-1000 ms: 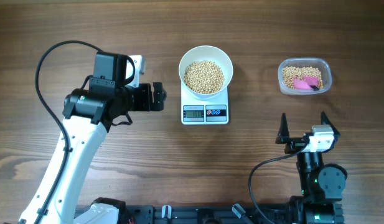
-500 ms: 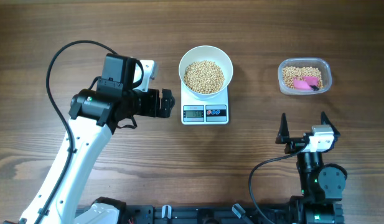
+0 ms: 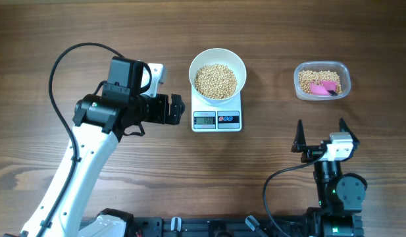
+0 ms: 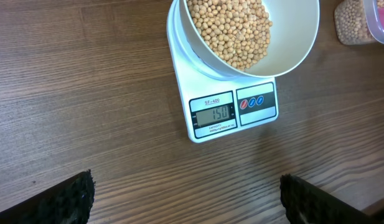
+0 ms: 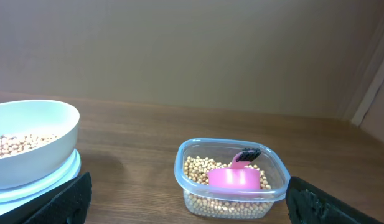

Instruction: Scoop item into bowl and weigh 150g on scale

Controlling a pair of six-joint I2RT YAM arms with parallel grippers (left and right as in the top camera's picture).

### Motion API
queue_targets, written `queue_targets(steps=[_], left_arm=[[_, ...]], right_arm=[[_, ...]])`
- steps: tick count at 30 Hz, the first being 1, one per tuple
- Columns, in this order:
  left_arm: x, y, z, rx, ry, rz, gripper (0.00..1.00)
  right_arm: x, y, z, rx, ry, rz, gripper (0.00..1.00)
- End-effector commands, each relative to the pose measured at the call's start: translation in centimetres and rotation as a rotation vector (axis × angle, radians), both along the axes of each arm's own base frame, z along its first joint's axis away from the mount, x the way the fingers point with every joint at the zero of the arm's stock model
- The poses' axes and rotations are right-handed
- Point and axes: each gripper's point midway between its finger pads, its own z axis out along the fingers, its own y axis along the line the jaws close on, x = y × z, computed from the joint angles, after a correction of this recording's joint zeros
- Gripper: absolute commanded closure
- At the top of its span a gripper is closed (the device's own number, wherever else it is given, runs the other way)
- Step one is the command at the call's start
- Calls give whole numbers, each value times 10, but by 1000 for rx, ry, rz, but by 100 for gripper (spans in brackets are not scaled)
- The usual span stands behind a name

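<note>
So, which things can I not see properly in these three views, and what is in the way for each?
Overhead: the digits on the scale are too small to read.
Left wrist: the top edge cuts off the bowl, and the right edge cuts off the clear tub.
Right wrist: the pink scoop is partly sunk in the beans; the bowl covers most of the scale.

From the left wrist camera, I am reading "150" on the grey display [image 4: 214,114] of the white kitchen scale [image 4: 188,71]. A small printed line above the digits is looking like "SF-400". The finer print beneath and the marks on the three round buttons [image 4: 251,102] are proving too small to read.
</note>
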Motion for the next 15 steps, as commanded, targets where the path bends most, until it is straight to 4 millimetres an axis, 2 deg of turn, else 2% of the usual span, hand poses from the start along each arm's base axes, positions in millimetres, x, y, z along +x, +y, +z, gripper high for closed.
queue_targets(steps=[1,15], left_arm=[[1,-5,8,-13,-24,-32,0],[1,-5,13,-17,-41,-33,0]], right_arm=[[0,-1,1,14,-10,-8,0],[0,-1,1,14,-10,-8,0]])
